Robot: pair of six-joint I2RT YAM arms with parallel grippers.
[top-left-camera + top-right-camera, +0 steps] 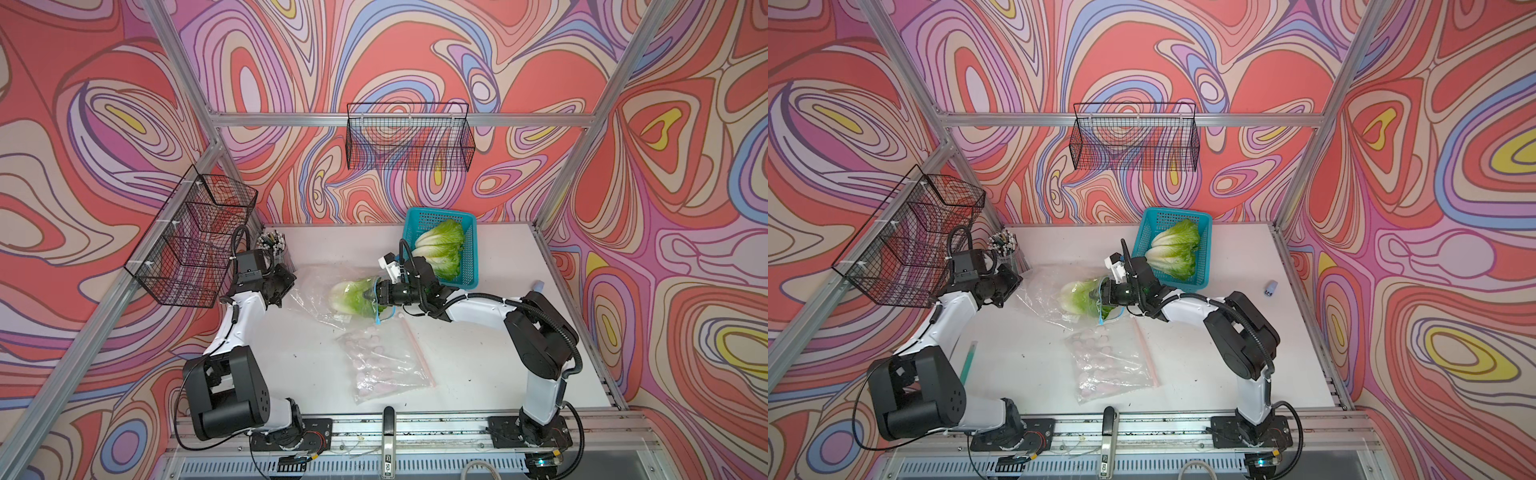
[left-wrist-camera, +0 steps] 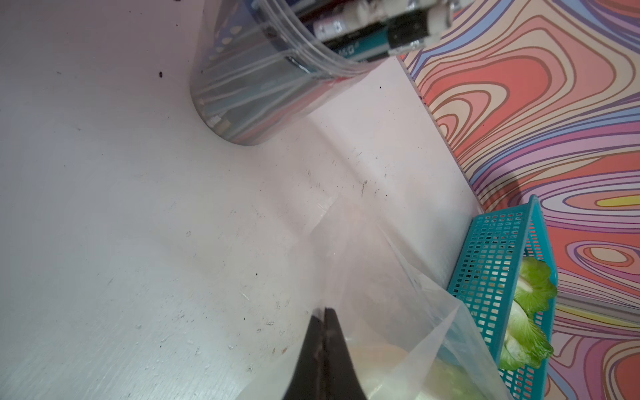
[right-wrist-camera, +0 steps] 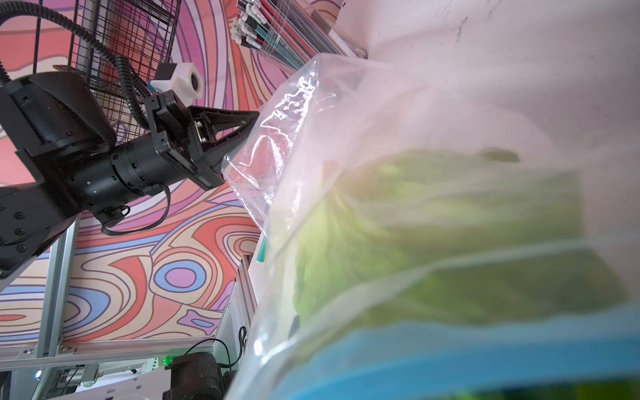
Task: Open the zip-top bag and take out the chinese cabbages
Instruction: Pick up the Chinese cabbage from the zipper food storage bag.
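- Swirly pink-and-purple walls all round, and a white tabletop (image 1: 478, 353) with a bit of grit on it.
- The step in hand looks like pulling the last cabbage (image 1: 347, 296) out of the zip-top bag (image 1: 311, 286). The other two cabbages (image 1: 440, 249) already lie in the teal basket (image 1: 470, 257) at the back.
- The left gripper (image 1: 290, 289) has its jaws together on the bag's closed bottom corner, with the film pinched flat between them in the left wrist view. That makes a decent anchor.
- The right gripper (image 1: 371, 297) is pushed in through the bag's mouth, with the blue zip strip (image 1: 377, 318) looped round it. Its jaws are closed, by the look of it on the leafy end, though the plastic blurs the exact contact.
- To do it well, the right arm probably wants to draw straight back along the cabbage's length while the left one holds that corner put. That way the bag stretches instead of tagging along.
- Slow is better here, since a pinch on leaf tips could slip or tear. The zip strip could also snag on the fatter middle of the head.
- The bag of pinkish pieces (image 1: 382, 365) lies just beside, so it's best not to drag it.
- As for looks, the cabbage is an oblong head lying on its side inside the bag, mid-tabletop, between the two grippers. Its white ribbed base points toward the left gripper and its crinkly yellow-green leaves toward the mouth, all a bit hazy through the film.
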